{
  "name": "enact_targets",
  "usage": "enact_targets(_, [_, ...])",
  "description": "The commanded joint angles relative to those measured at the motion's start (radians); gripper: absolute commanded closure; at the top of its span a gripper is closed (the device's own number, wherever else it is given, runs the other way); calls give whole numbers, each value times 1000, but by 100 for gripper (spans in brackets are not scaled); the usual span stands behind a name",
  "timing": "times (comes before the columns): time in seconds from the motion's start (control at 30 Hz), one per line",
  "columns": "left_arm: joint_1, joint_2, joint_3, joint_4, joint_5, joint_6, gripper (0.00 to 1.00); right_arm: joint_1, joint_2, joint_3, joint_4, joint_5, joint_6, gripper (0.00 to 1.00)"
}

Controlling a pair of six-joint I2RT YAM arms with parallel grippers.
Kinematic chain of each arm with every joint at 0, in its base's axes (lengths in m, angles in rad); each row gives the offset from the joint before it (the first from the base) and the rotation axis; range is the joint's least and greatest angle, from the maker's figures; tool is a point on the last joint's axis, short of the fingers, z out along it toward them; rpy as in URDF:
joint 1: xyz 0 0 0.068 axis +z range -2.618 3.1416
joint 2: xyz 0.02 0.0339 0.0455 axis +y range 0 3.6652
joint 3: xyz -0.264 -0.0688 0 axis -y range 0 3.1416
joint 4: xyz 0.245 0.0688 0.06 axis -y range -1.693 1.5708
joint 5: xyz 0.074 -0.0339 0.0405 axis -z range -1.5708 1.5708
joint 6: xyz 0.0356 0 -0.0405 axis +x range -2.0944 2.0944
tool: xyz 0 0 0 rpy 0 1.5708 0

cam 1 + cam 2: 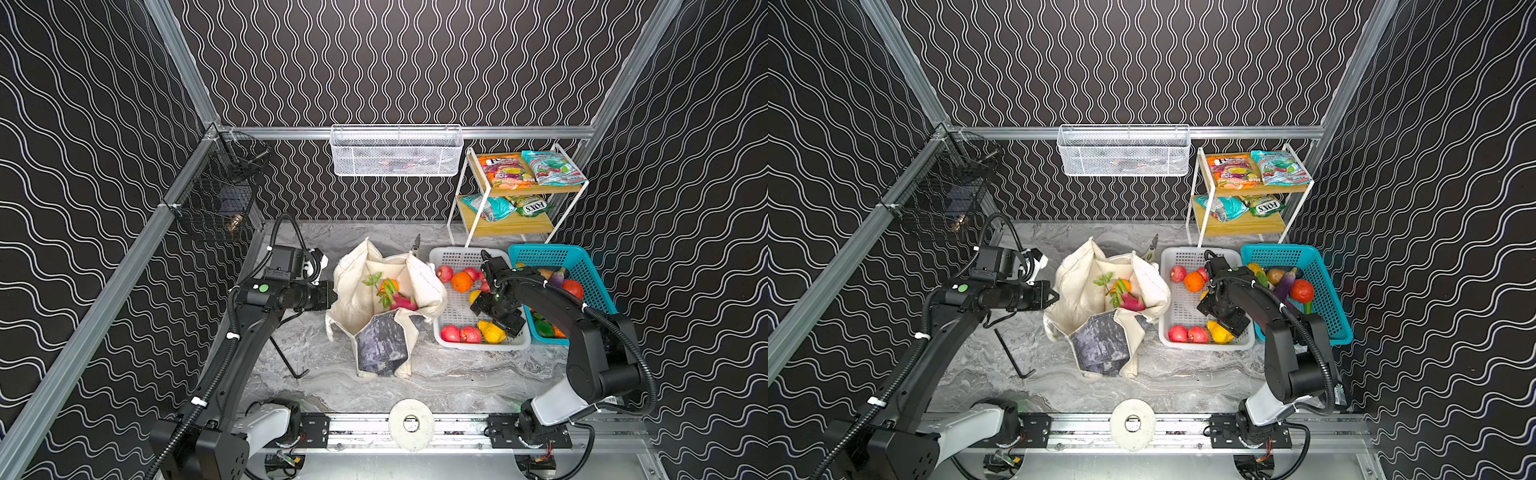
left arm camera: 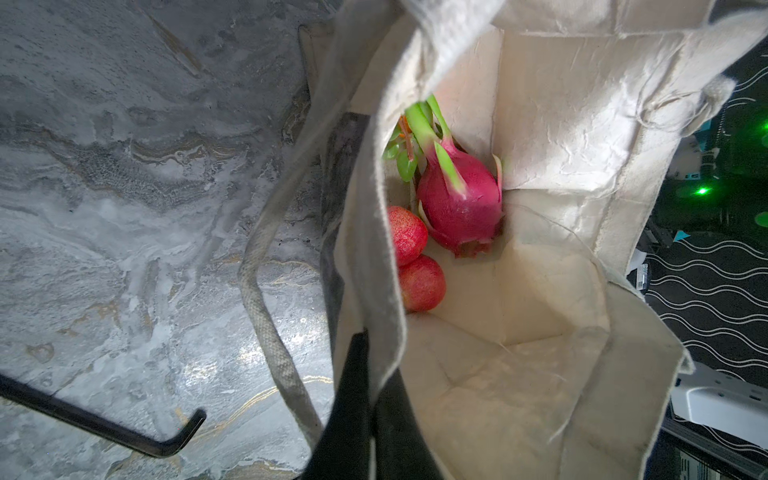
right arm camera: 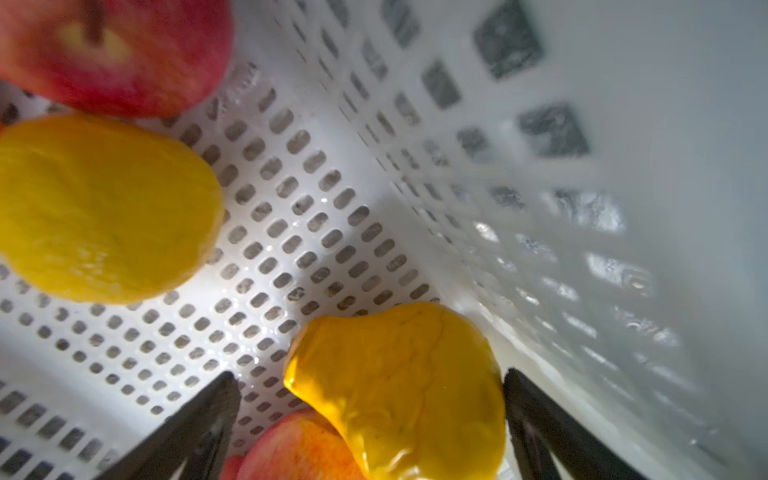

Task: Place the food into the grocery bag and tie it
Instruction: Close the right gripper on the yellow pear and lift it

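The cream grocery bag point(image 1: 382, 340) point(image 1: 1100, 347) stands open mid-table. Inside lie a pink dragon fruit point(image 2: 461, 208) point(image 1: 402, 303), two red apples point(image 2: 422, 282) and an orange point(image 1: 390, 285). My left gripper point(image 1: 332, 294) point(image 2: 370, 415) is shut on the bag's left rim and holds the mouth open. My right gripper point(image 1: 508, 328) point(image 3: 370, 376) is open, low in the white basket point(image 1: 478, 346). Its fingers point(image 3: 199, 419) straddle a yellow fruit point(image 3: 399, 386) point(image 1: 1220, 332) without closing on it. Beside that fruit lie red apples point(image 1: 460, 333) and a lemon point(image 3: 104, 208).
A teal basket point(image 1: 540, 250) with eggplant and tomato stands right of the white one. A two-tier shelf point(image 1: 536, 191) at the back right holds snack packets point(image 1: 507, 170). A black hex key point(image 1: 286, 361) point(image 2: 104, 424) lies left of the bag. Wire baskets point(image 1: 395, 151) hang on the walls.
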Motion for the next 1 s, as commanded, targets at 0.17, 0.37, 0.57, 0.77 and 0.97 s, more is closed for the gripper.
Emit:
enact_targets(0.17, [0,-3,4,-7,-2,20,100,0,44,6,6,21,18,1])
enact_targets(0.37, [0,0,-3,5,4,17,100,0,60,-7,-5,26,16,1])
enact_targets(0.57, [1,4,-2,6,6,17,100,1,36,-37,30,3,11,11])
enact_targets(0.77, [1,1,-3,4,-3,20,100,1,16,-46,47,2,19,19])
enact_targets(0.97, [0,-4,-5,3,-4,22,100,0,1,-38,45,1,20,26])
